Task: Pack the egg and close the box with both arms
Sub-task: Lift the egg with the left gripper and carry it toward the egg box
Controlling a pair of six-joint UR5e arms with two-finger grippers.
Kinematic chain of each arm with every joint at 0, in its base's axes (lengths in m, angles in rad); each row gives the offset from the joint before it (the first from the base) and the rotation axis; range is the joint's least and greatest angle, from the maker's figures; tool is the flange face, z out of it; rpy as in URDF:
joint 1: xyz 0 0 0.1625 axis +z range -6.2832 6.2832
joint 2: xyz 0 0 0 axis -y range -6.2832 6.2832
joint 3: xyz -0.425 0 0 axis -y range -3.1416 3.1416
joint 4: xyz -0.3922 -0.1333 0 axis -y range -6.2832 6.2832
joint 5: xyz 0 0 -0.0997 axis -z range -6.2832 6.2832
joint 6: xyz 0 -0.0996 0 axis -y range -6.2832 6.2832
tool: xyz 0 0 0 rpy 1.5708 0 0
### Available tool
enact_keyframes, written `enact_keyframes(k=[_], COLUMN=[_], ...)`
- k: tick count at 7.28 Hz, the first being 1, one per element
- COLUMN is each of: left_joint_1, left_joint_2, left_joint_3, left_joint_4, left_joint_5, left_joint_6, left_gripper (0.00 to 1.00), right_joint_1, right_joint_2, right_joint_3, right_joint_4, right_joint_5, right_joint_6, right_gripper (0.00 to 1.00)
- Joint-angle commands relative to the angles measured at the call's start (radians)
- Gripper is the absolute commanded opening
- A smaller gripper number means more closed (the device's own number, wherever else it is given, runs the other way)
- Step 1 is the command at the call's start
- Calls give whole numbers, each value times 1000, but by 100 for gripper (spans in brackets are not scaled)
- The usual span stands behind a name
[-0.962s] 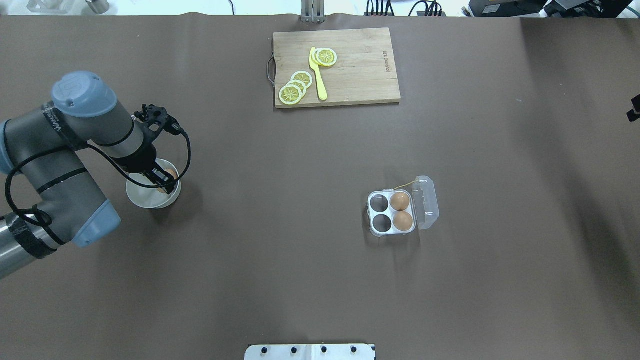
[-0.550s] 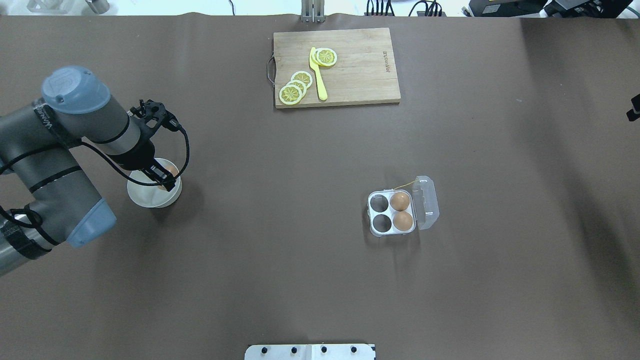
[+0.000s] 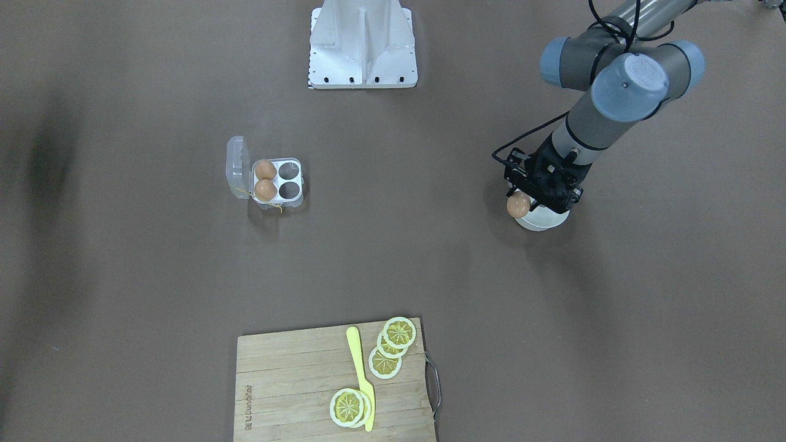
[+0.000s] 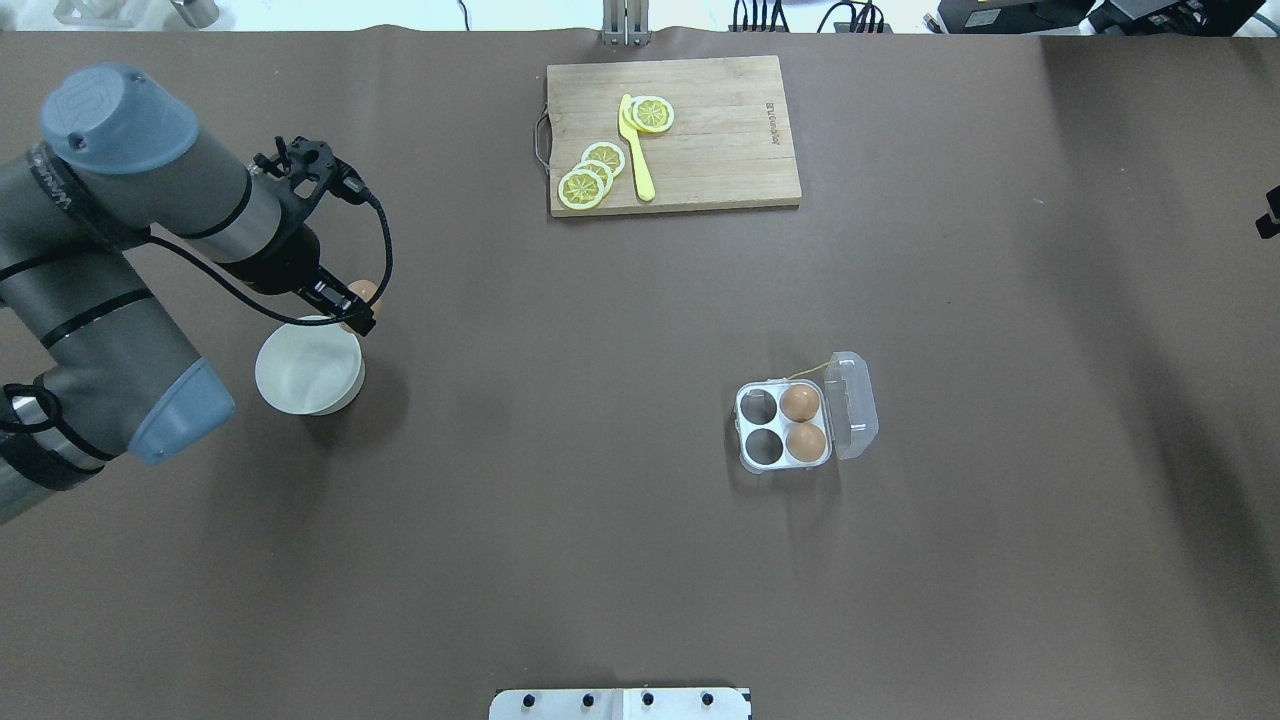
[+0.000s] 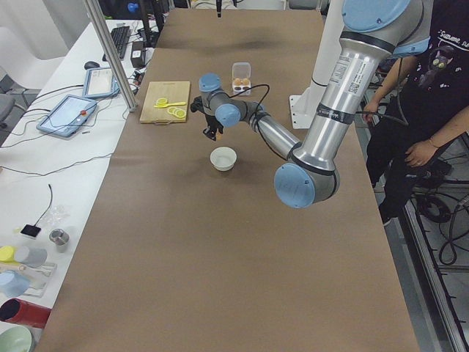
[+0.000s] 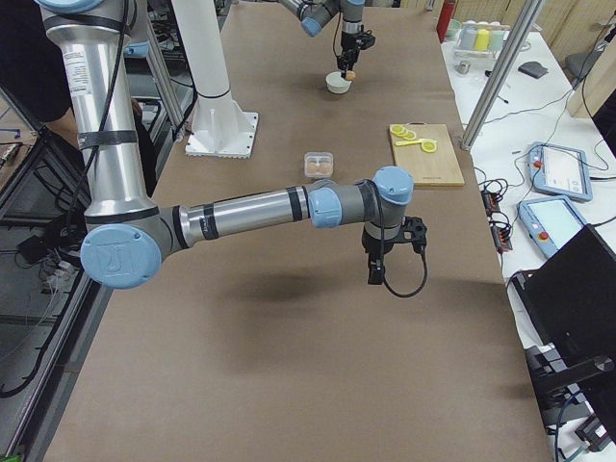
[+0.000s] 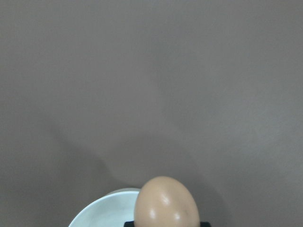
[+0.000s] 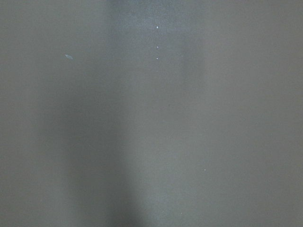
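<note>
Clamped on the egg (image 4: 364, 292), jaws drawn in to its width: the left gripper (image 4: 354, 308), hanging just off the rim of the white bowl (image 4: 305, 372), at the bowl's 1 o'clock in the overhead view. From the left wrist camera, egg at 6 o'clock of the picture, bowl rim showing beneath it.

Well apart, at about 4 o'clock from the egg, the box (image 4: 766, 446) flat on the brown table (image 4: 600, 520), clear lid laid open toward 3 o'clock. In the two cells by the hinge, two more eggs (image 4: 800, 403); the two bare cells on the 9 o'clock side, nearer the held egg.

At 12 o'clock of the table, a wooden cutting board (image 4: 720, 130) with lemon slices (image 4: 585, 185) and a yellow knife (image 4: 637, 160), off the line between egg and box.

Right gripper (image 6: 375, 277) over the table's 3 o'clock end, perhaps also the black sliver at the overhead edge; how far open, cannot tell.
</note>
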Motion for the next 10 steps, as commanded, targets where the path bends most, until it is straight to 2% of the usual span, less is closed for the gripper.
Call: enact_keyframes(k=[1,2,4,5,6,7,8,9,10], left_joint_1=[5,8,54,68,104,182,213,244,294], left_joint_2=[-103,-151,-189,-244,-306,-350,-392,-423,-421], left_joint_3=[6,30,102,160,193,202,228,271,288], left_joint_4=[-19,-74,-300,-374,-387,-389,-395,-447,-525], left_joint_5=[0,2,9,12,61,203,254,279,373], left_joint_6=[-129,-220,-404,-490,-546,-559,-560,-609,-653], left_gripper=[48,48,48,48,48,48,48,48,48], right_joint_1=[1,1,1,1,1,1,3,6,7], right_joint_2=[-2,-5,-8,-8,-8,-8,-8,-8,-8], right_joint_3=[-5,-5,-6,-6,-5,-5,-6,-5,-2], right_joint_4=[-1,-1,-1,-3,-3,-3,-3,-3,-3], right_joint_5=[0,2,2,2,5,5,3,5,5], right_joint_6=[0,0,0,0,0,0,0,0,0], right_gripper=[100,100,100,100,100,100,100,100,100])
